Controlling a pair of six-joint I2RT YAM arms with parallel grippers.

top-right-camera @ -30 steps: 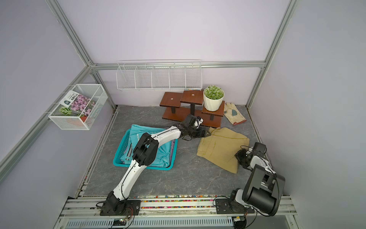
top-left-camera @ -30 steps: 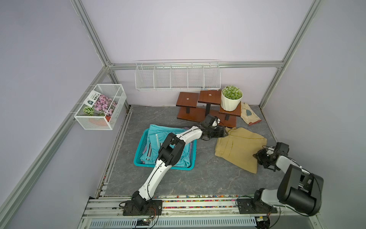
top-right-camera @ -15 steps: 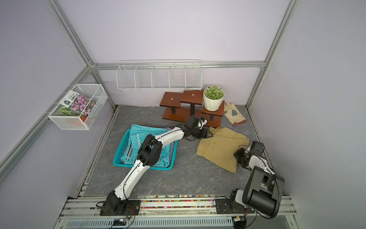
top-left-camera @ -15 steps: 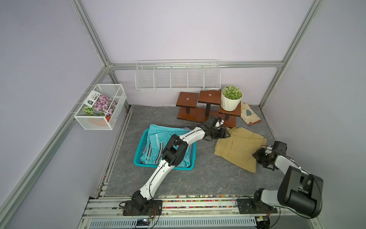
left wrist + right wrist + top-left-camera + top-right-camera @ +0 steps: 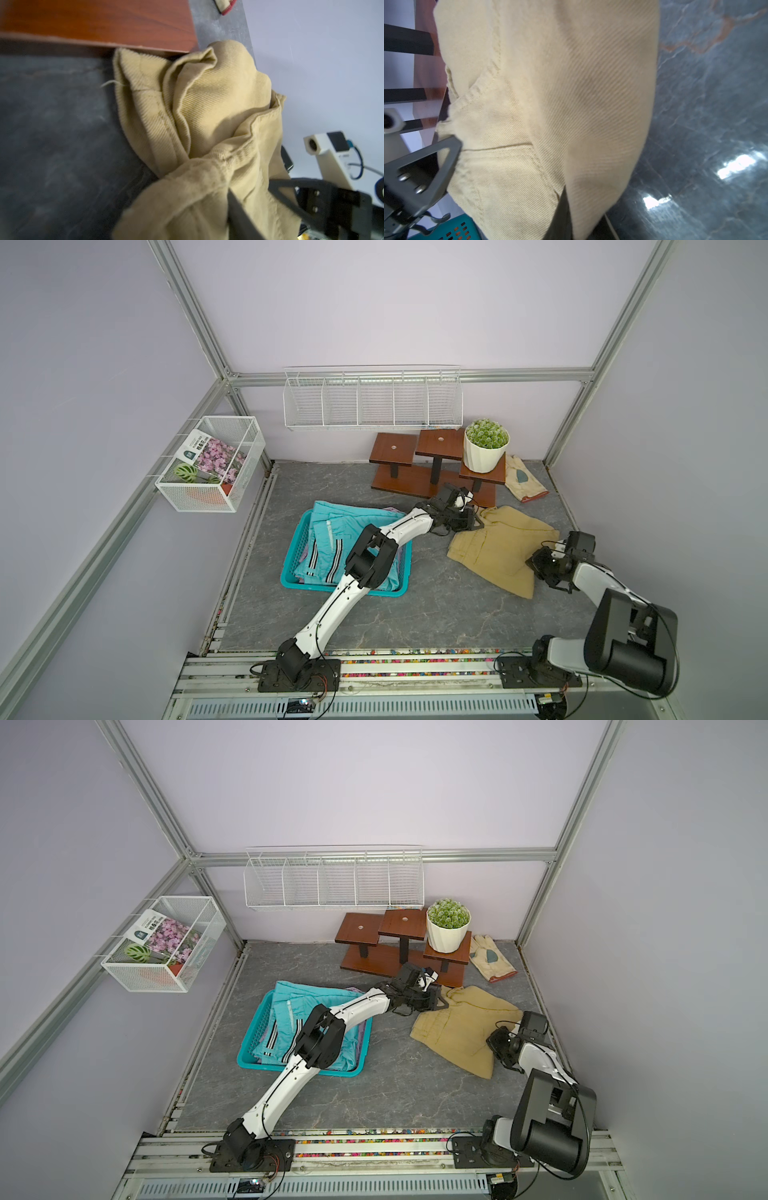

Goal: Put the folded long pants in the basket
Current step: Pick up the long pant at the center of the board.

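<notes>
The khaki folded long pants (image 5: pixel 498 547) (image 5: pixel 461 1031) lie rumpled on the grey table, right of the basket. My left gripper (image 5: pixel 478 524) (image 5: pixel 440 1002) is at their far left corner; in the left wrist view it (image 5: pixel 249 185) is shut on bunched khaki cloth (image 5: pixel 207 104). My right gripper (image 5: pixel 536 562) (image 5: pixel 496 1042) is shut on their right edge, with cloth (image 5: pixel 571 93) draped over it (image 5: pixel 508 166). The teal basket (image 5: pixel 299 556) (image 5: pixel 253 1040) holds the teal striped pants (image 5: pixel 332 539). A lilac edge (image 5: pixel 395 510) shows beneath them.
A wooden stepped stand (image 5: pixel 432 485) with a potted plant (image 5: pixel 486 443) is just behind the left gripper. A cream glove (image 5: pixel 521 481) lies at the back right. White wire racks hang on the back wall (image 5: pixel 374 402) and left wall (image 5: pixel 212 464).
My left gripper has reached right to the corner of the khaki pants and closed on it, bunching the cloth. The right gripper has stayed on the pants' right edge.
</notes>
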